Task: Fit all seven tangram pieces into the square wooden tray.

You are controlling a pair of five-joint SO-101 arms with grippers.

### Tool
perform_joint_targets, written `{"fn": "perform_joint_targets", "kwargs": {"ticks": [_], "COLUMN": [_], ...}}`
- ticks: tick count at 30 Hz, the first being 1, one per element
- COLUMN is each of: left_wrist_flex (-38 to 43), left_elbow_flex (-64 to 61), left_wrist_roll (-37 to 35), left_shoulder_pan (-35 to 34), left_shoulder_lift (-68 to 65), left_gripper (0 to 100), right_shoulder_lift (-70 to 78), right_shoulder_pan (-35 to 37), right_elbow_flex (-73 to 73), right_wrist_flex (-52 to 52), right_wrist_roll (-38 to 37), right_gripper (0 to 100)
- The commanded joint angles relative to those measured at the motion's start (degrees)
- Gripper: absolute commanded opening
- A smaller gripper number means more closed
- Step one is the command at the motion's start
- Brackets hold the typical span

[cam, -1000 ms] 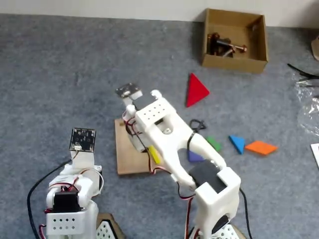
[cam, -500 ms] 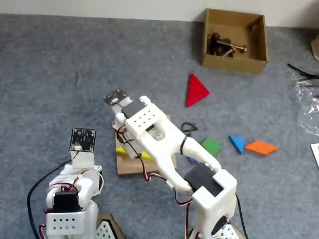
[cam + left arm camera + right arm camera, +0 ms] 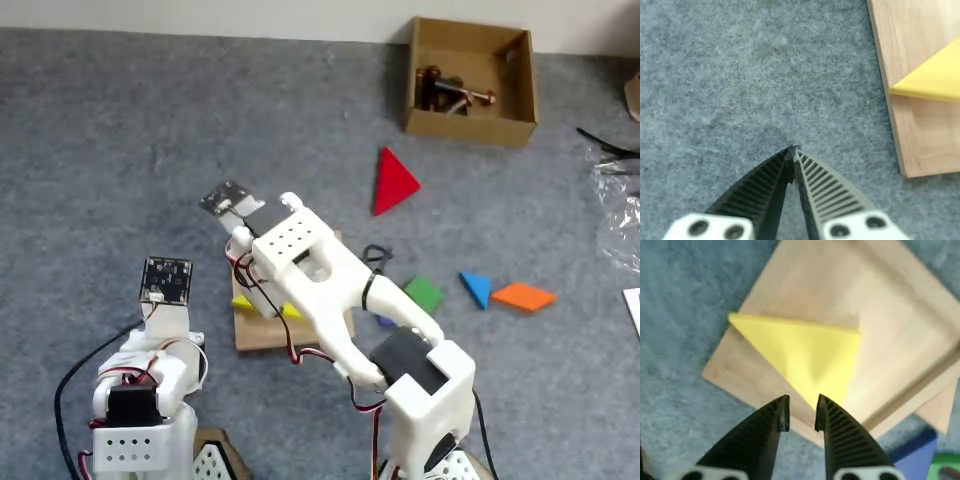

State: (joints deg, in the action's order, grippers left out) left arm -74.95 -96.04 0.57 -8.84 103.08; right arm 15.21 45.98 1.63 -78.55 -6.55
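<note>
The yellow triangle lies across the tray's rim, with the right pincer slightly apart and empty above one corner. The left pincer sits together over the desk. The triangle looks light, stiff and probably slick, so it is best pinched across its edges.

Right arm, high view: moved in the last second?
Yes. The right arm swung left, away from the red triangle, farther across the wooden tray.

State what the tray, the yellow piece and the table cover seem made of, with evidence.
Tray: pale unpainted wood, faint grain.
Yellow piece: smooth, matt, evenly coloured; painted wood or plastic, unclear.
Table cover: grey felt or carpet, fuzzy fibres.
</note>
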Motion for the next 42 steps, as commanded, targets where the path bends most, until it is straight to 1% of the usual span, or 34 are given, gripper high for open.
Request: {"fn": "perform_joint_targets", "kwargs": {"ticks": [1,3,7,9,10,11,14,17,24,35,42], "left_wrist_flex": [-0.26,-0.26,-0.26,-0.26,-0.26,-0.26,-0.26,-0.26,-0.26,-0.26,-0.26], "left_elbow_flex": [-1.19,-1.19,-1.19,-1.19,-1.19,-1.19,-1.19,-1.19,-1.19,-1.19,-1.19], "left_wrist_roll": [-0.26,-0.26,-0.26,-0.26,-0.26,-0.26,-0.26,-0.26,-0.26,-0.26,-0.26], "left_shoulder_pan": [-0.57,-0.57,-0.57,-0.57,-0.57,-0.57,-0.57,-0.57,-0.57,-0.57,-0.57], "left_shoulder_lift": [-0.13,-0.13,-0.13,-0.13,-0.13,-0.13,-0.13,-0.13,-0.13,-0.13,-0.13], "left_gripper": [1,1,1,1,1,1,1,1,1,1,1], "right_shoulder_lift": [-3.21,-3.21,-3.03,-3.12,-3.12,-3.12,-3.38,-3.38,-3.38,-3.12,-3.12], "right_shoulder_pan": [-0.84,-0.92,-0.66,-0.66,-0.75,-0.84,-0.84,-0.84,-0.84,-0.84,-0.66], "right_elbow_flex": [-0.31,-0.22,0.04,1.71,2.77,3.82,7.43,9.63,10.42,10.42,10.51], "right_wrist_flex": [4.18,6.29,10.07,12.35,13.93,15.43,20.62,23.43,23.16,12.18,8.22], "right_wrist_roll": [-1.14,-1.41,-7.65,-8.35,-8.35,-8.35,-8.35,-8.35,-8.18,-8.09,-8.09], "right_gripper": [8.7,8.7,7.4,1.0,0.0,1.2,0.3,0.3,0.3,0.4,0.4]}}
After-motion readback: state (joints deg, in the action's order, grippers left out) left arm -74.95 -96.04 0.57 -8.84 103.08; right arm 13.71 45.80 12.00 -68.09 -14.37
